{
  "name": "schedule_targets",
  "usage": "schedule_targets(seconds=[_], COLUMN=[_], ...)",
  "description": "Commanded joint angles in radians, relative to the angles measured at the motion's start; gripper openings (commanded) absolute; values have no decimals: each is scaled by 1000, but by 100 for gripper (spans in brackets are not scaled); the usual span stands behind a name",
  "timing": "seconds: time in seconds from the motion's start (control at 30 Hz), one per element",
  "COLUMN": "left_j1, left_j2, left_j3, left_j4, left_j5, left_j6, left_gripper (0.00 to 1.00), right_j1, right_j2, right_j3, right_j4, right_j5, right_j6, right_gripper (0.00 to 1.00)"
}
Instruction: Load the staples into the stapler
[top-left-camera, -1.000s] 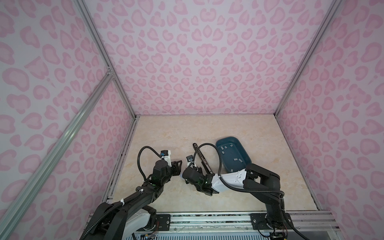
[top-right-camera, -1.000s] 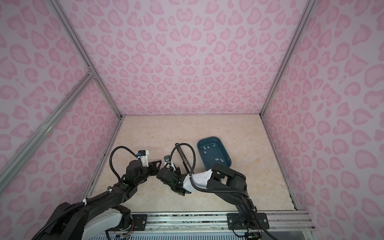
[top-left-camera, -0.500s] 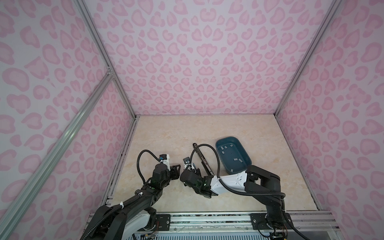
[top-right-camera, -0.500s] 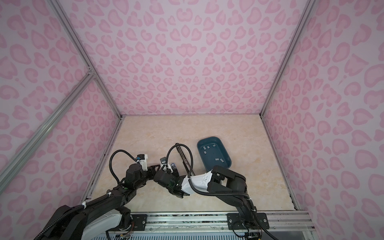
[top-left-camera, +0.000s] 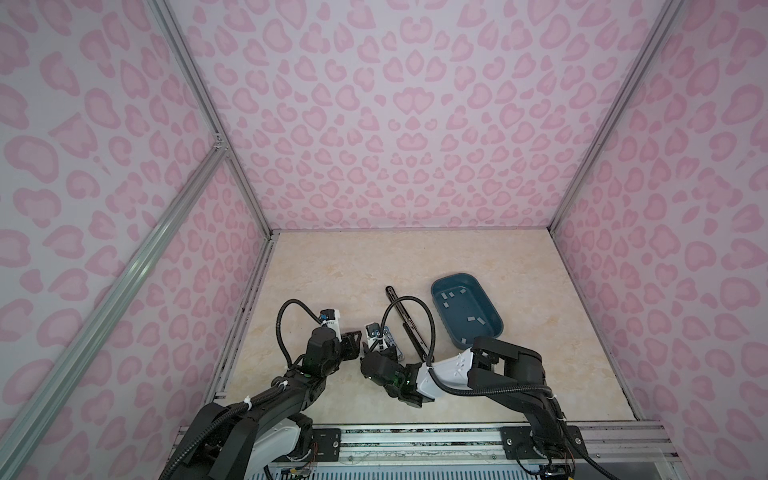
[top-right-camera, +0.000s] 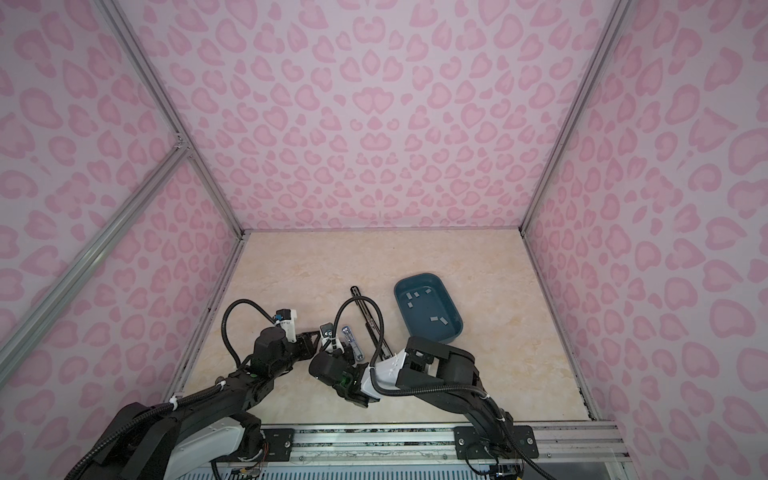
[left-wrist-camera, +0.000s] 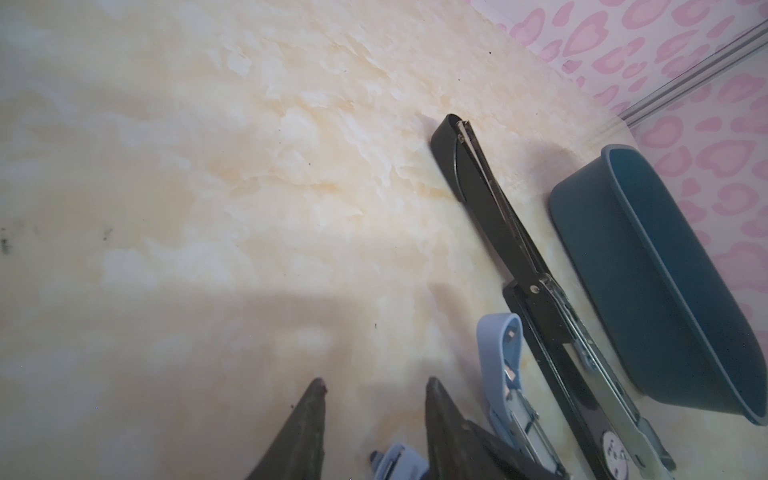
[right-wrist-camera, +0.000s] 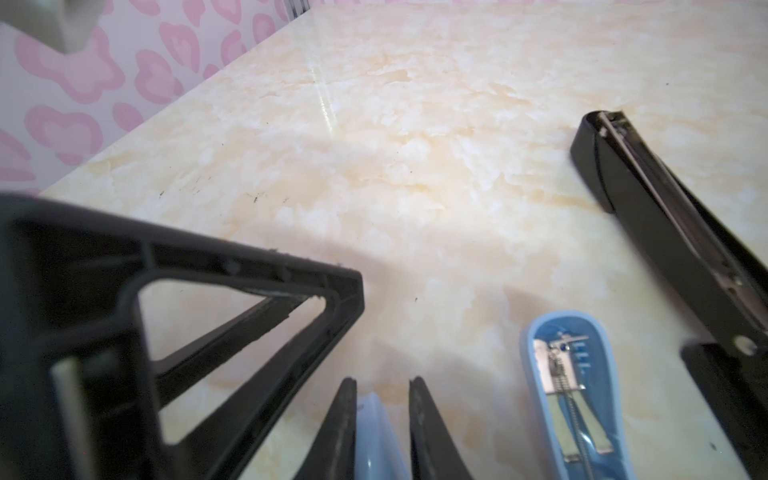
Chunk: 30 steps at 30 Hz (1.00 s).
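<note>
The jaws of the right gripper (right-wrist-camera: 382, 380) pinch a light-blue stapler (right-wrist-camera: 376, 432). Those of the left gripper (left-wrist-camera: 374, 380) stand spread, holding nothing. Just beside lies an open light-blue stapler (right-wrist-camera: 573, 395), its long axis toward the bench's (top-left-camera: 353, 257) far edge. The staples (top-left-camera: 473, 331) lie well apart in the teal tray (top-left-camera: 459, 316), toward the right edge, nearer the right arm.

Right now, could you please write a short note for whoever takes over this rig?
Left gripper: open, empty.
Right gripper: shut on a light-blue piece, apparently a small stapler.
Beside it lie an open light-blue stapler and an open black stapler; the staples are in the teal tray.
Done: both staplers opened.
Left: fetch a strip from the tray, seat it, close the stapler.
</note>
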Motion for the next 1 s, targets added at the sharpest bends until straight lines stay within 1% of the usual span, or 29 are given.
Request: schedule_targets(seconds=[0.0, 0.13, 0.23, 0.37, 0.53, 0.63, 0.73, 0.8, 0.87, 0.97], left_j1=[1, 1, 1, 1, 1, 1, 1, 1, 1, 1], left_j2=[15, 26, 28, 26, 23, 22, 22, 21, 18, 17], left_j3=[4, 9, 13, 15, 13, 13, 15, 13, 11, 8], left_j4=[54, 55, 53, 45, 42, 43, 37, 38, 41, 47], left_j5=[12, 16, 15, 11, 5, 5, 5, 6, 3, 3], left_j6=[0, 4, 3, 6, 6, 6, 8, 8, 8, 8], left_gripper=[42, 42, 42, 42, 42, 42, 42, 42, 42, 42], right_j1=[20, 15, 17, 21, 24, 25, 24, 24, 24, 25], right_j2=[45, 50, 33, 35, 48, 49, 55, 62, 75, 116], right_j3=[-34, -37, -29, -8, -11, -14, -9, -12, -23, -55], right_j4=[-109, -84, -111, -188, -191, -187, -186, -177, -156, -89], right_j5=[-15, -15, -4, 1, -2, 3, 4, -1, -11, -32], right_j6=[11, 6, 4, 25, 34, 33, 31, 29, 25, 18], right_gripper=[23, 24, 24, 28, 29, 24, 23, 20, 15, 14])
